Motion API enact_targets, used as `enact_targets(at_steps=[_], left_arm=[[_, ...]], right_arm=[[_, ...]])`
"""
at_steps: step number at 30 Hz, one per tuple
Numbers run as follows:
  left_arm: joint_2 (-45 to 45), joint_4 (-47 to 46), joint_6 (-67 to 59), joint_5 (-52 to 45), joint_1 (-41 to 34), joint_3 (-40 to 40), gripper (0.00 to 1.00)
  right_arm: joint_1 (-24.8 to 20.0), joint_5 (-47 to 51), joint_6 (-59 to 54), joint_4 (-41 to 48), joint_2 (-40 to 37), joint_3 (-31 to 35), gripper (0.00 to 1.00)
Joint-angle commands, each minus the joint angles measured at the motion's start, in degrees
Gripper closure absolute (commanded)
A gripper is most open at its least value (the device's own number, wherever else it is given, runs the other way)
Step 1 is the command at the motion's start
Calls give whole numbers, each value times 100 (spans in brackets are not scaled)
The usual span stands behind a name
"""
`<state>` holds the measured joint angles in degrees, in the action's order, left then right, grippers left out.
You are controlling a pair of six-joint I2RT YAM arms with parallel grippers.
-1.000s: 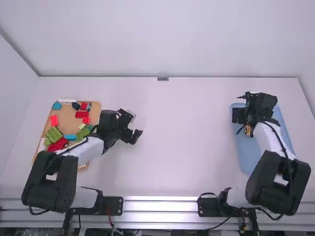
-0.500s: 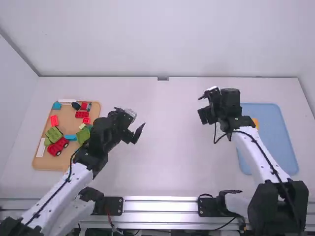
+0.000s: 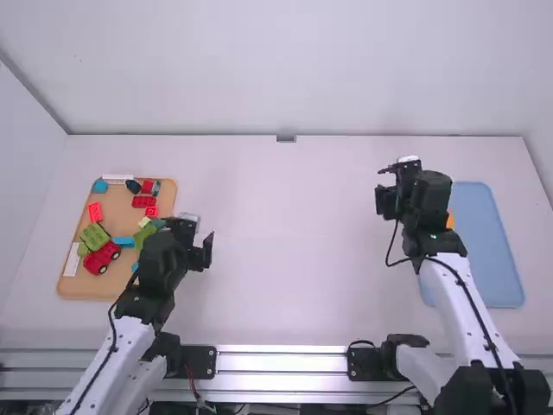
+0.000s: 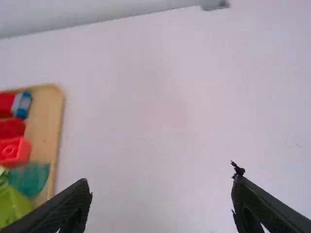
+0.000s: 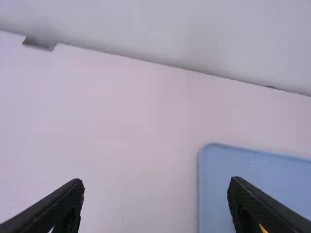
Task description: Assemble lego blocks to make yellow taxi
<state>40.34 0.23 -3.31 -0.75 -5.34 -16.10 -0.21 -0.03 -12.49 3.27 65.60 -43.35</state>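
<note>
Right of the tan tray (image 3: 78, 284), my left gripper (image 3: 200, 238) hangs over the table; in the left wrist view the same gripper (image 4: 161, 194) is open with nothing between its fingers. My right gripper (image 3: 385, 192) is left of the blue tray (image 3: 471, 259); in the right wrist view this gripper (image 5: 155, 194) stands wide open and holds nothing. A yellow-orange piece (image 3: 450, 221) lies on the blue tray, partly behind the right arm. The tan tray bears red blocks (image 3: 144, 201), green blocks (image 3: 95, 235) and a red wheeled piece (image 3: 103, 257).
Teal pieces (image 3: 100, 186) and a blue block (image 3: 123, 242) also lie in the tan tray, with white strips along its edges. A wall (image 3: 285, 69) rises behind the table, with a small grey bracket (image 3: 286, 138) at its foot.
The right arm has swung left off the blue tray, then slightly back right, still partly hiding the yellow-orange piece. My left gripper has moved left and nearer the tan tray.
</note>
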Motion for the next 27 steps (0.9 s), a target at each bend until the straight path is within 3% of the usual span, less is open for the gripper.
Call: enact_targets(at_steps=[1,11,27], left_arm=[[-357,-23,331,75,337,324,29],[-1694,-23,331,75,534,1610,52],[-3457,-23,331,75,534,1610,83]], right_arm=[[21,3,500,-196,-367,292,26],[21,3,1249,-327,-1605,1531,48],[21,3,1249,-327,-3655,3580,84]])
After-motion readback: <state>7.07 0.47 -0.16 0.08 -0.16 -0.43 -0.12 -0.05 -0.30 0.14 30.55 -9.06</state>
